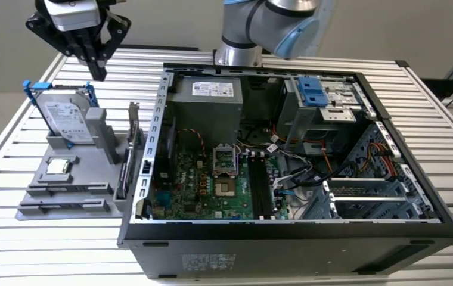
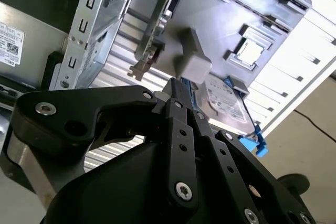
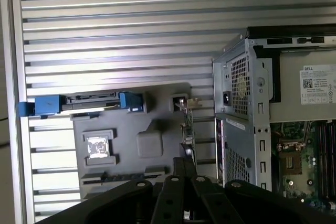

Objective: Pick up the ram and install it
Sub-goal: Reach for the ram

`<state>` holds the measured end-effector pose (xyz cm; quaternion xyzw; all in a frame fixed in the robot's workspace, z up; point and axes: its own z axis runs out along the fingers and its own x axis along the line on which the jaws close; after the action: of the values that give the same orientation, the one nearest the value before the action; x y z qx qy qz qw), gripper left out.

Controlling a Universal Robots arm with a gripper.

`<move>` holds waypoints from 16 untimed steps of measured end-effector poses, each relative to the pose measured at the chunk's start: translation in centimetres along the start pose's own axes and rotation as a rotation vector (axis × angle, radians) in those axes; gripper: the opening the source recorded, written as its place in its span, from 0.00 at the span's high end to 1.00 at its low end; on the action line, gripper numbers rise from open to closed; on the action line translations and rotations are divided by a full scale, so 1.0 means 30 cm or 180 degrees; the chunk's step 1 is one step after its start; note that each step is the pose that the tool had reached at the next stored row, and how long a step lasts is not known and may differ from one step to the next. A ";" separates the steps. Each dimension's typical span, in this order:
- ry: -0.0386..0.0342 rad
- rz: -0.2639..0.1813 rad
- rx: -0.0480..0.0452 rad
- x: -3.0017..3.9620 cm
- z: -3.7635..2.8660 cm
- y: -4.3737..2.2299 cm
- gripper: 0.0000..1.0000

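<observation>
Grey moulded plastic forms the holder (image 1: 91,179) that sits on the slatted tabletop (image 1: 43,250), just beside the open computer case (image 1: 290,253) on the exterior view's left. A hard drive (image 1: 67,119) stands upright at the holder's far end. A square silver processor (image 1: 58,167) lies in a pocket near the middle, and a card (image 1: 134,149) with a metal bracket stands on edge between holder and case. The ram (image 1: 67,189), as best I can judge, is the dark strip seated on edge in the long slot just beside the processor's pocket, on the side away from the drive. The pincer (image 1: 98,72) hangs high over the holder on the near side of the drive, well apart from the ram, its fingers pressed together with nothing between them. By my reading the pick-up step is only at its approach and nothing is grasped yet. A grasp would call for the fingers to spread, to be brought over the long slot and turned so that they straddle the stick across its thin side, then lowered straight, clear of the processor. The black memory slots (image 1: 260,187) inside the case look unfilled.
</observation>
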<state>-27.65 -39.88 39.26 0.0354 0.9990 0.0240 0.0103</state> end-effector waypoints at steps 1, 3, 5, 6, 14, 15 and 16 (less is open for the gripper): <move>0.0000 0.0000 0.0000 0.003 0.000 0.000 1.00; 0.0000 0.0000 0.0000 0.010 0.000 -0.001 1.00; 0.0000 0.0000 0.0000 0.016 0.000 -0.001 1.00; 0.0000 0.0000 0.0000 0.019 0.000 -0.001 1.00; 0.0000 0.0000 0.0000 0.044 -0.001 -0.003 1.00; 0.0000 0.0000 0.0000 0.047 -0.001 -0.003 1.00; 0.0000 0.0000 0.0000 0.050 -0.001 -0.004 1.00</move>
<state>-29.16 -39.88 39.26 0.0354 0.9990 0.0240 0.0103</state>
